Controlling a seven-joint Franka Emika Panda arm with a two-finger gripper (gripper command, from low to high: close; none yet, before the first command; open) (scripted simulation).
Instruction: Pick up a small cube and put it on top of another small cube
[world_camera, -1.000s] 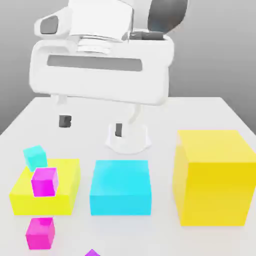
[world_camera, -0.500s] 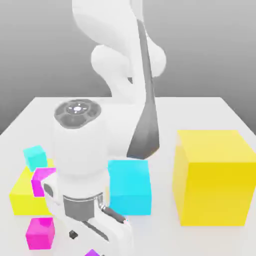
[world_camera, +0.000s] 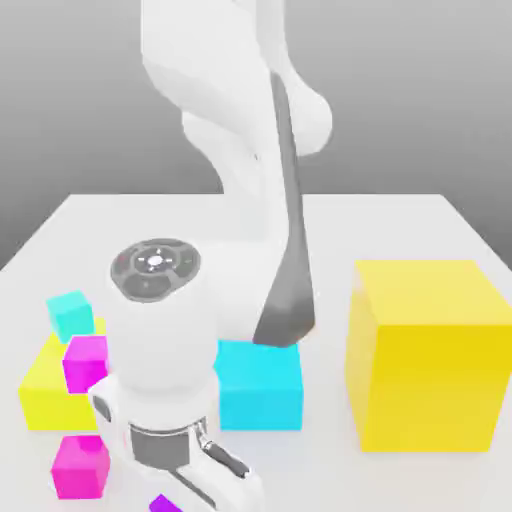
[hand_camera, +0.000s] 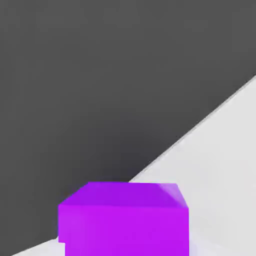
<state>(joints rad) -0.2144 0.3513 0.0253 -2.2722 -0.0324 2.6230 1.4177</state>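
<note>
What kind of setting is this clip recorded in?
A simulated tabletop test scene, most likely: a plain white table against a blank grey backdrop, flat-coloured blocks such as the big yellow cube and a purple cube, and a white arm.

You're looking at a glossy white arm (world_camera: 235, 150) of rounded, bulbous links, a dark grey panel running along its forearm at 3 o'clock, a round grey joint cap with concentric rings and small dots, and a grey collar with a dark lever.
</note>
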